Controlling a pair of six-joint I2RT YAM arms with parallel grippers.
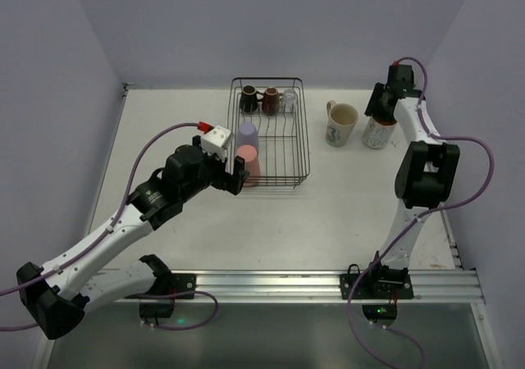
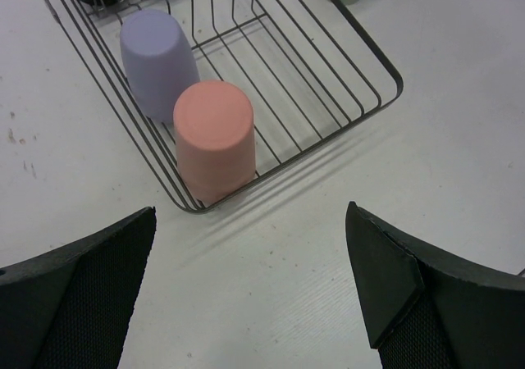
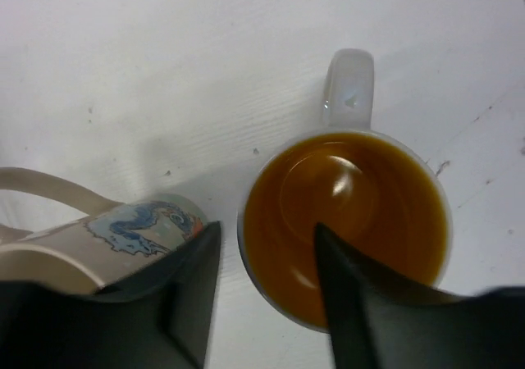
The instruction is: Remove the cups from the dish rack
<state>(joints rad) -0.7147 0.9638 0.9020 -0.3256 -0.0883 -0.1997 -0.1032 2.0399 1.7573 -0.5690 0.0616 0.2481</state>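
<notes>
The left gripper hovers over the table just outside the near left corner of the dish rack, with its fingers spread wide and nothing between them. Directly ahead of it, inside that corner, the pink tumbler stands upside down, and the lavender tumbler stands upside down just behind it. Farther out and to the right of the rack, the cream printed mug and the orange-lined mug stand upright on the table, just beside each other. The right gripper straddles the wall of the orange-lined mug, one finger inside the bowl and one outside; the fingers stand apart and do not pinch the wall. At the far end of the rack, the black mug, the brown mug and a clear glass stand in a row. Status: two cups are out and five are in the rack. The step in hand appears to be twofold (one action per arm): release of the orange-lined mug, and approach to the pink tumbler. Next move, right arm: lift straight up so that the inner finger clears the rim without tipping the mug against the cream printed mug. Next move, left arm: rise over the rod side, centre on the pink tumbler, descend, and close on its tapered wall without nudging the lavender tumbler
</notes>
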